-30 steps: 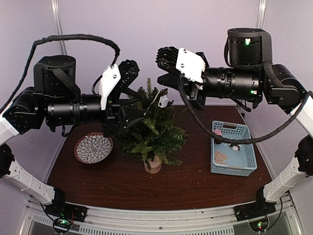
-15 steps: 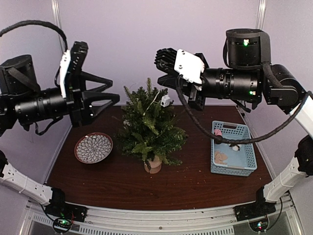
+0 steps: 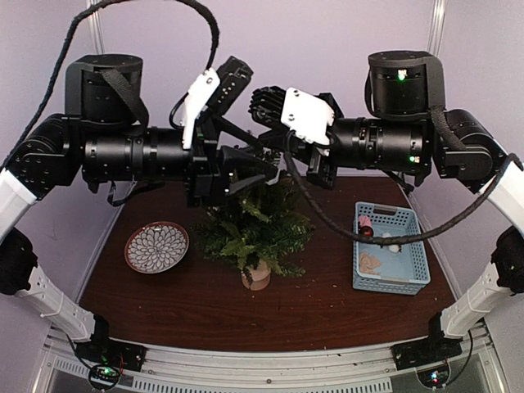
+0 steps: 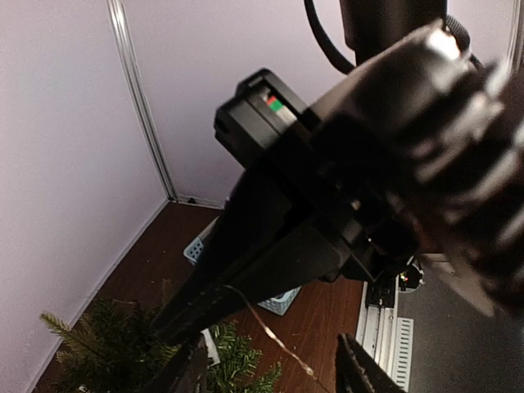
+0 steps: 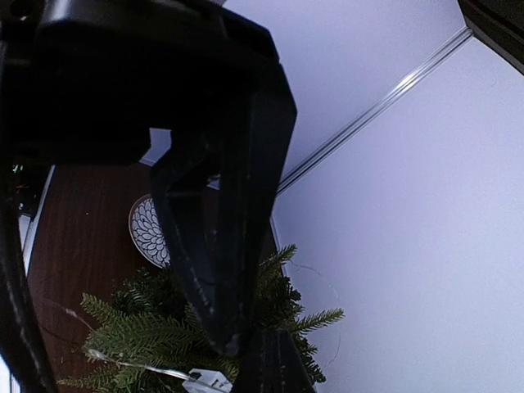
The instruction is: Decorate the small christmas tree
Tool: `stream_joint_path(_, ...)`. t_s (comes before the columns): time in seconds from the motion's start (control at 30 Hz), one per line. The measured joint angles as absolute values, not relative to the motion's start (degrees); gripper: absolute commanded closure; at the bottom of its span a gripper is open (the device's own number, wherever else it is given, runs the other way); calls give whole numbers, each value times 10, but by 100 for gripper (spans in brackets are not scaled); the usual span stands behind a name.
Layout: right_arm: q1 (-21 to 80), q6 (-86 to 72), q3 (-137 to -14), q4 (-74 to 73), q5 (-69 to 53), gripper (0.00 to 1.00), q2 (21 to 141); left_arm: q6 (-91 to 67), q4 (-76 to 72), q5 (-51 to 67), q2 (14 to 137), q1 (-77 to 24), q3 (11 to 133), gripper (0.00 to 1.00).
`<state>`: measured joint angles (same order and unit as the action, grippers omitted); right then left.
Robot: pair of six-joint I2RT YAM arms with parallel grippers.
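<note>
**Inspector:** Where is the tree?

**Observer:** The small christmas tree point(image 3: 254, 233) stands upright mid-table, with a plate point(image 3: 156, 246) to its left and a basket point(image 3: 390, 248) to its right.

**Inspector:** And the claws?

**Observer:** Both are over its top. The left gripper point(image 3: 264, 164) has its jaws apart and grips nothing. The right gripper point(image 4: 172, 323) is closed to a point beside a thin wire point(image 4: 270, 337). My concern is crowding: a collision or a snagged wire could topple the tree.

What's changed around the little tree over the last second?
The left gripper, jaws apart, swung out to the left away from the small christmas tree, then came back in over its top, close to the right gripper. The right gripper edged slightly left, staying shut. Tree, plate and basket have not moved.
</note>
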<state>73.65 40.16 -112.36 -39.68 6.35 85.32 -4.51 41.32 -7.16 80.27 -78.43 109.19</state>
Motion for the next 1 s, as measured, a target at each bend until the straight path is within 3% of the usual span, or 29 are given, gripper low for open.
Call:
stream_joint_path(0.23,742,394,-1122,-396,79,100,853,-58,430,-70,812,-784,1093,61)
stream_joint_path(0.33,743,391,-1118,-396,81,100,852,-59,430,-80,812,-784,1093,72)
stream_joint_path(0.47,743,390,-1110,-395,81,100,851,-59,430,-92,812,-784,1093,98)
stream_joint_path(0.5,743,390,-1108,-394,81,100,850,-62,430,-94,812,-784,1093,100)
stream_joint_path(0.57,743,390,-1102,-392,81,100,849,-60,427,-97,810,-784,1091,100)
stream_joint_path(0.7,744,384,-1087,-384,80,69,844,-58,407,-100,788,-784,1065,100)
stream_joint_path(0.87,746,364,-1046,-361,79,49,825,-51,389,-98,755,-784,1045,100)
stream_joint_path(1.0,745,335,-1006,-337,68,54,799,-44,376,-92,745,-784,1044,100)
